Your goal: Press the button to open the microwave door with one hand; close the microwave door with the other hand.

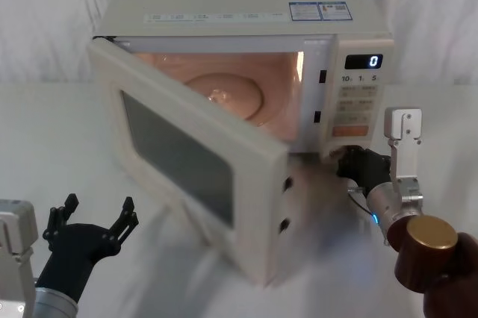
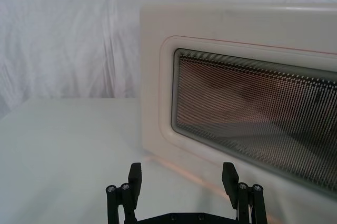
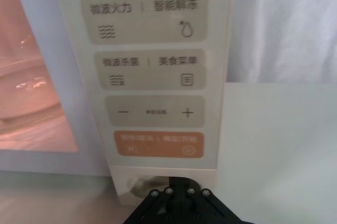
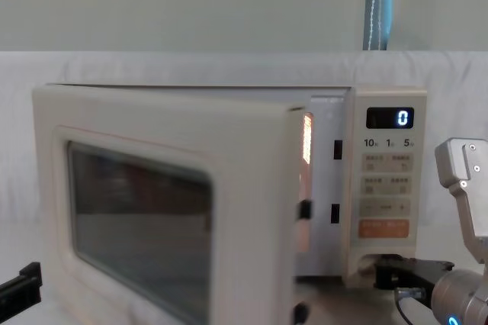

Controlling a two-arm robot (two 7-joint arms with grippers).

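The microwave door already stands swung out on its hinge side toward the tabletop's left edge, its free edge reaching toward the near edge, and the lit cavity with its glass turntable is open to view, so I judge the pressing half done and the closing half in hand. The button sits at the very foot of the control panel, below the orange key, on the microwave's right side; your right claw is right up against it, with its jaws hidden under its own body, so I cannot tell whether they are spread or closed. Draw that arm straight back toward the tabletop's near right corner before anything else, so it cannot re-trigger the latch or snag the door's free edge. Your left claw hangs near the near left corner with its fingers spread wide and holding nothing, facing the outer face of the door and its dark window, apart from it. Close with a push, not a grip: bring the claw onto the cream frame near the free edge rather than onto the glass, where leverage is best, then follow the door's arc round toward the cavity. Press steadily until the latch hooks seat; a slap may bounce the door or shove the microwave back along the tabletop.
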